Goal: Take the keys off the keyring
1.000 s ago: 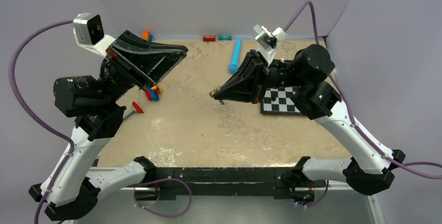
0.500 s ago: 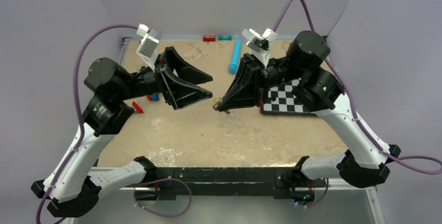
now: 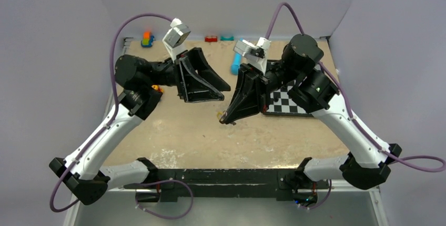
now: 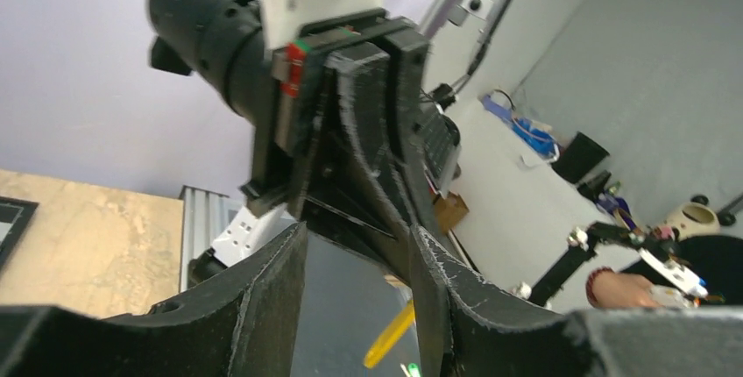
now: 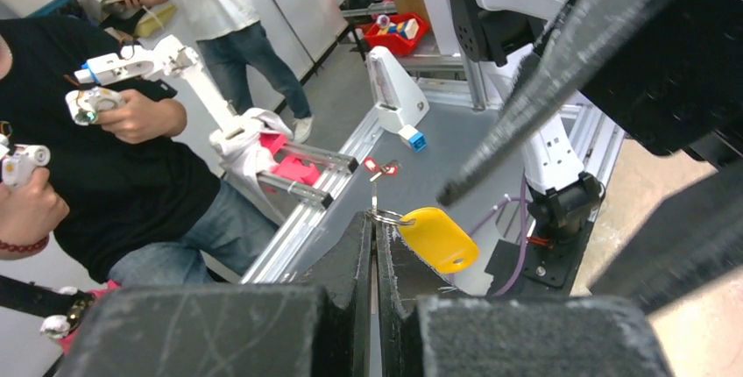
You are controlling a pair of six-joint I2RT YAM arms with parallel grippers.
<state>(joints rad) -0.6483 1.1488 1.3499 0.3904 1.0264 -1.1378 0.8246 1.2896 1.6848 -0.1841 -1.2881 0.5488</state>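
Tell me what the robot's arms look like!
The left arm and right arm match: white tube-like links, chunky black joints, a purple cable looping off each, a small white camera near the wrist, and black wedge-shaped fingers.

The left arm (image 3: 105,131) and right arm (image 3: 347,129) consist of white link shells joined by black cylindrical joint housings. A purple cable (image 3: 112,58) runs to each wrist (beside a small white camera block (image 3: 176,32)). The left gripper (image 3: 226,93) and right gripper (image 3: 225,120) are black, wedge-shaped, with rough-textured fingers (image 4: 263,307).
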